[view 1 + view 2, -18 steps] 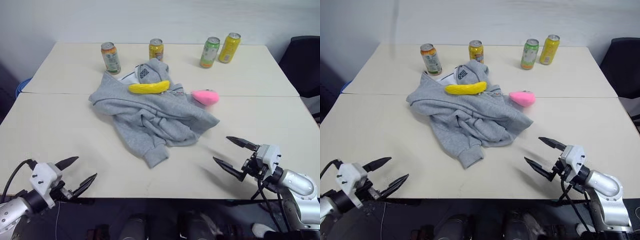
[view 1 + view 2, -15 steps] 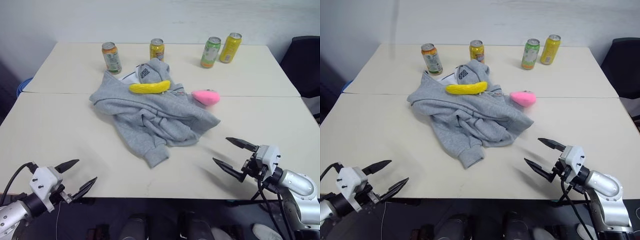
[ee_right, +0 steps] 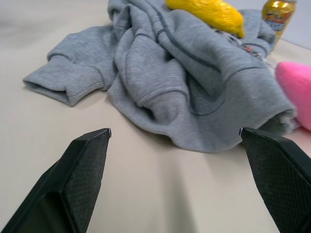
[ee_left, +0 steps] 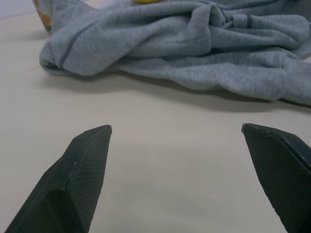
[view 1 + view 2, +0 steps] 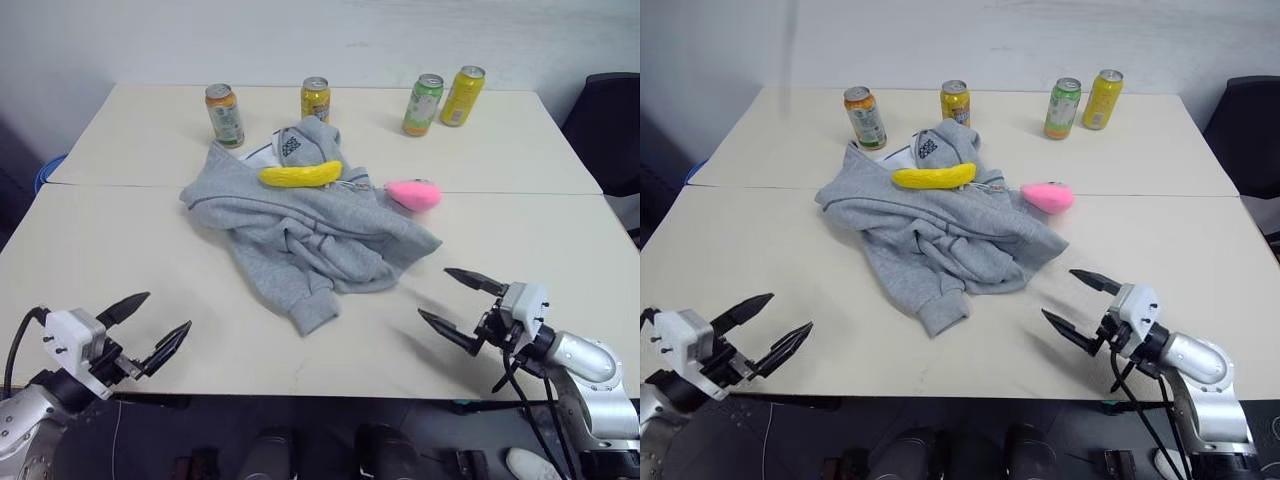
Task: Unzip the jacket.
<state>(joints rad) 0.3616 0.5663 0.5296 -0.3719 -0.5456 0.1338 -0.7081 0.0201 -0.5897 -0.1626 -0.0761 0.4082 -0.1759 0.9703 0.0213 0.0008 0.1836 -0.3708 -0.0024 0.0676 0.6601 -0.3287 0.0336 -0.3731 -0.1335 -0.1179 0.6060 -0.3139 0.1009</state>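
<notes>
Lying crumpled mid-tabletop (image 5: 120,240), the light-grey soft fleece zip jacket (image 5: 300,225) is looking limp and light; you are holding the left gripper (image 5: 145,330) and right gripper (image 5: 462,308) wide open, empty, well short. Pinch beside the zip near the collar.

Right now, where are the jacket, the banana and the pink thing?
Jacket (image 5: 300,230), left eye view, middle of the crumpled grey body.
Banana (image 5: 298,175), left eye view, its middle.
Pink thing (image 5: 413,194), left eye view, its centre.
</notes>
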